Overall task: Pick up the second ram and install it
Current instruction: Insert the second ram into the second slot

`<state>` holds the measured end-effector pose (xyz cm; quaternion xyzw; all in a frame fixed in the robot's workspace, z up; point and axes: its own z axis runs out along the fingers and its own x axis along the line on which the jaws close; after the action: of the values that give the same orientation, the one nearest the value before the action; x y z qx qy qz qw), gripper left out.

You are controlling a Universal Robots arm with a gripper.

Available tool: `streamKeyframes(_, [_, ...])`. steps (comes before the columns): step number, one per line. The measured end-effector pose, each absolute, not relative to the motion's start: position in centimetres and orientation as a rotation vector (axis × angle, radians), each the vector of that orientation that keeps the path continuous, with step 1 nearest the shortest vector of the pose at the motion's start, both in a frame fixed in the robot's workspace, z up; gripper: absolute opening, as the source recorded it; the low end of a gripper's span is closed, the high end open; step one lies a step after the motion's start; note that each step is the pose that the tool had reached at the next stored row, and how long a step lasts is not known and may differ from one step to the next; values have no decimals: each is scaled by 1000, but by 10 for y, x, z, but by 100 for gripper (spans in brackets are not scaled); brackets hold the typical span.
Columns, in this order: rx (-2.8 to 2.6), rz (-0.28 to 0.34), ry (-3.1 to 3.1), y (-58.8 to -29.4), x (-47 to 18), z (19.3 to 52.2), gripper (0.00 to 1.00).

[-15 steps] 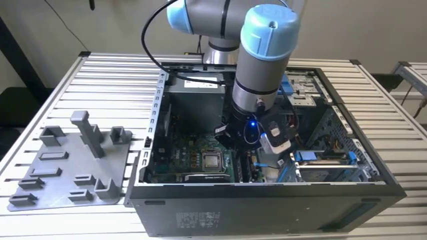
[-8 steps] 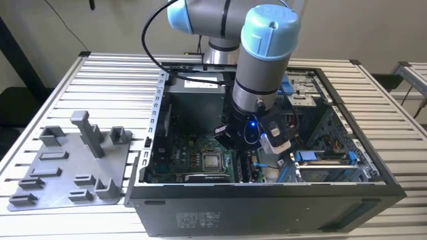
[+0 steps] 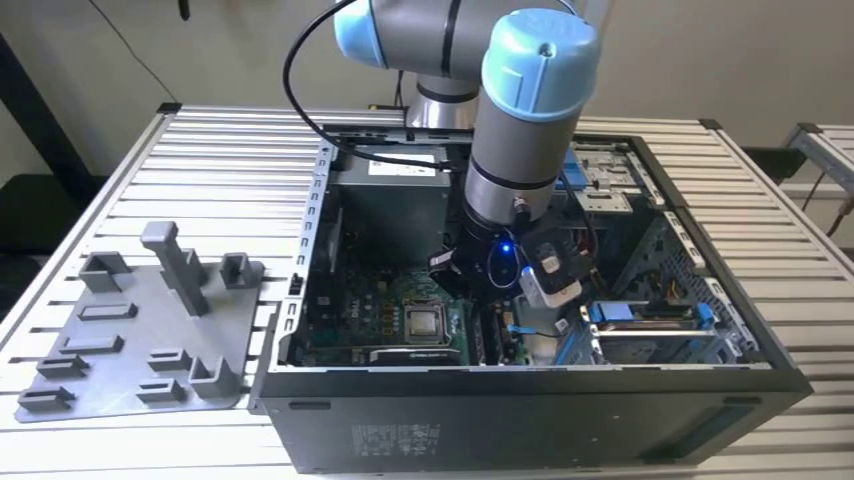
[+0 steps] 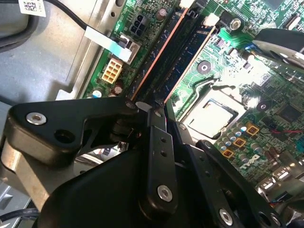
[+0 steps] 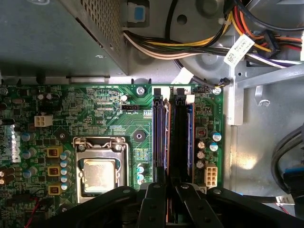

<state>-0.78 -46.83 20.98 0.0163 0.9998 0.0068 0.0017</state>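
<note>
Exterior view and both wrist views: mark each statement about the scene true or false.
1. The tool is down inside the open computer case. True.
2. The grey holder plate lies inside the case. False: it lies on the slatted table, at the exterior view's left of the case.
3. The processor socket sits beside the memory slots. True.
4. The case's side panel is closed. False: it is off, and the green motherboard is exposed.
</note>
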Motion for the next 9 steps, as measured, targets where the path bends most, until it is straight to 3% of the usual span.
streamKeyframes(9, [42, 21, 3139, -468, -8, 209, 14])
